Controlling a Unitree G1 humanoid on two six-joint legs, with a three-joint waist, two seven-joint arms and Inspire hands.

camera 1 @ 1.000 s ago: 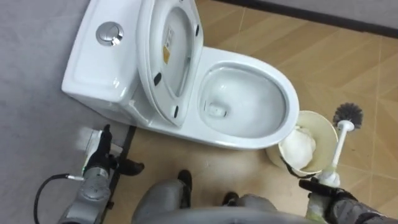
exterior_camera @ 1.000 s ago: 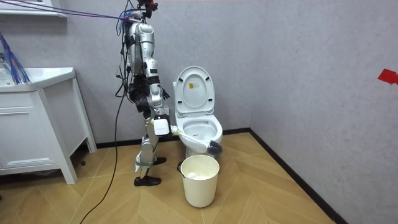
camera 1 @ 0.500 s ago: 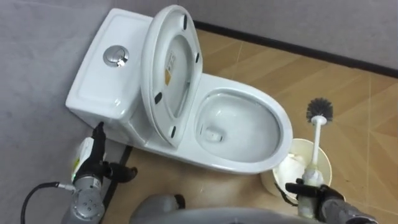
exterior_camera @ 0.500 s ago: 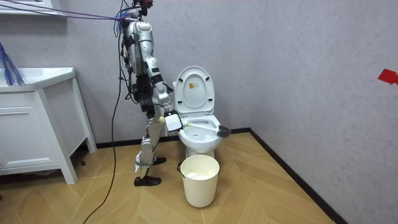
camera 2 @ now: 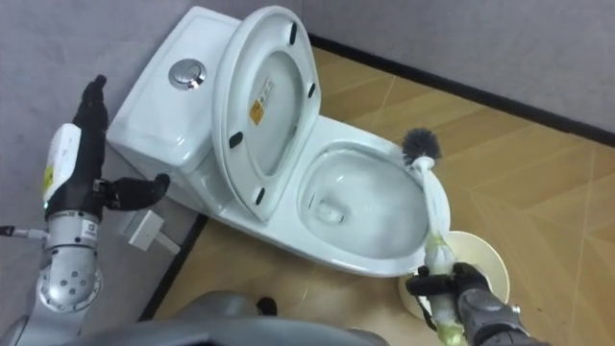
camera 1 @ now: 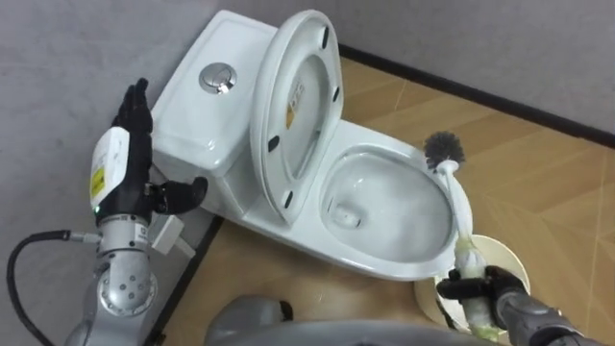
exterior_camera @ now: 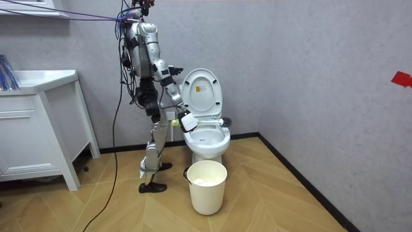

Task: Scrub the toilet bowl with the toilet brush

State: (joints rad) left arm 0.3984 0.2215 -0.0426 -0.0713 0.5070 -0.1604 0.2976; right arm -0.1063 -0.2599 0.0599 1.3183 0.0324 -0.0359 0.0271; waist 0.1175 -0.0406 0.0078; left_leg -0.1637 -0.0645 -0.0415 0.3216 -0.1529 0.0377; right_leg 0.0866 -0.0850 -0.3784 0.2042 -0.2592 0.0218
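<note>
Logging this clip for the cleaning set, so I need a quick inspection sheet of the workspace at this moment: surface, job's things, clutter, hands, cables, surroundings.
Surface: wooden floor.
Job's things: toilet, seat and lid raised against the cistern; brush, head at the bowl's rim on the robot's right, contact unclear.
Clutter: bin on the floor before the toilet; small white box beside its base.
Hands: right hand shut on the brush handle; left hand open, raised beside the cistern.
Cables: nothing seen apart from the robot's own.
Surroundings: grey wall; white cabinet at the room view's left.
</note>
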